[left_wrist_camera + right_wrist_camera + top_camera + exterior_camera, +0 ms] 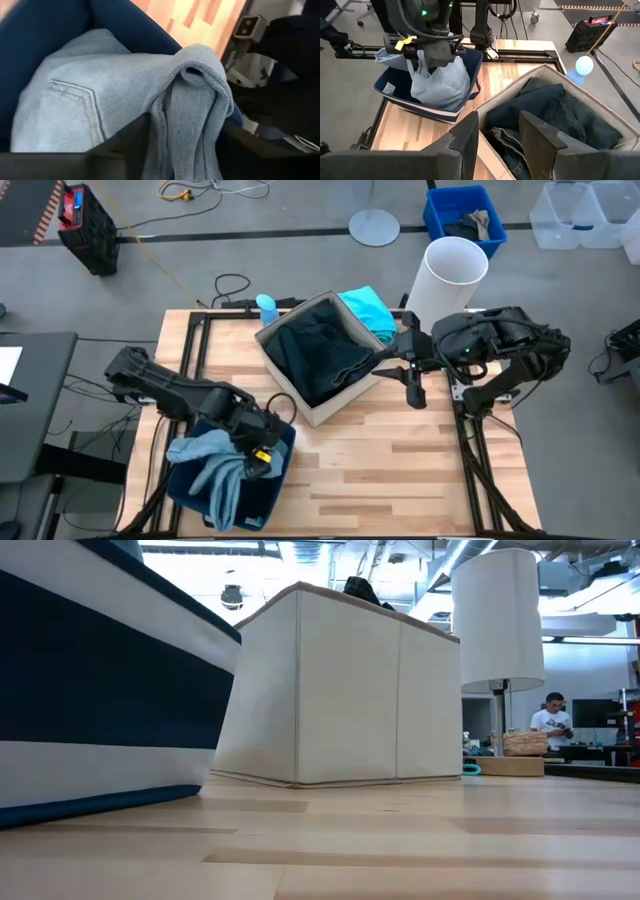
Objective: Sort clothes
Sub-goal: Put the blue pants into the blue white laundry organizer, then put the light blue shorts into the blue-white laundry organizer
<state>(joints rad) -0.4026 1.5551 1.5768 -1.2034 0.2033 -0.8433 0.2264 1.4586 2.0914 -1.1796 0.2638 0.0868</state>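
My left gripper (258,452) is over the navy fabric box (268,492) at the table's near left, letting go of the pale blue denim garment (212,465). The beige fabric box (330,408) stands mid-table, filled with dark garments (318,352); the jeans' seams show in the right wrist view (506,142). A black bit peeks over its rim (360,587). The turquoise garment (368,310) lies at the beige box's far corner, over its rim. My right gripper (497,135) is open and empty beside the beige box's right side (412,388). My left gripper is opening around a bunched fold of the pale blue garment (192,100) between its two fingers, several layers thick. The fingers (427,55) come from above, pointing down. The garment hangs below them, and its lower part (440,90) lies in the navy box.
A white cylinder (452,275) stands past the table's far right corner. A small pale blue object (266,307) sits at the far edge behind the beige box. Bare tabletop (400,470) lies at the near right. A person (550,725) stands far off in the room.
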